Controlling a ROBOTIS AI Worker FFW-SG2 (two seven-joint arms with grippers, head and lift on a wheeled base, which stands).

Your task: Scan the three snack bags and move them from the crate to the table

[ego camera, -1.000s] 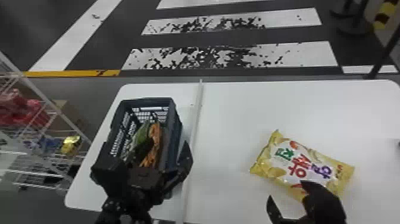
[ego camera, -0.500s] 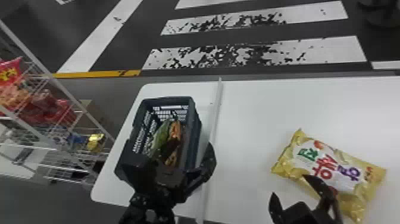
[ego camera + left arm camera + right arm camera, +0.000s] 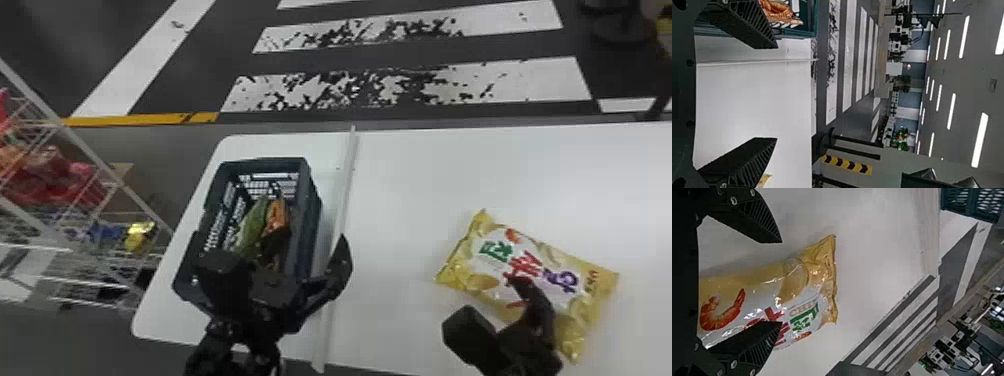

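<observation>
Yellow bag (image 3: 565,260) on counter (image 3: 410,185), partly hidden by open right end effector (image 3: 486,296); open left end effector (image 3: 282,250) overlaps crate (image 3: 310,215), seemingly two bags (image 3: 277,215) inside.

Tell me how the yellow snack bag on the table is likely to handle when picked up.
The yellow snack bag is probably light for its size, since it looks puffed up like a pillow. Its glossy film may be slippery and dent under pressure. Lying on its broad side on the table, it seems unlikely to roll if nudged.
</observation>
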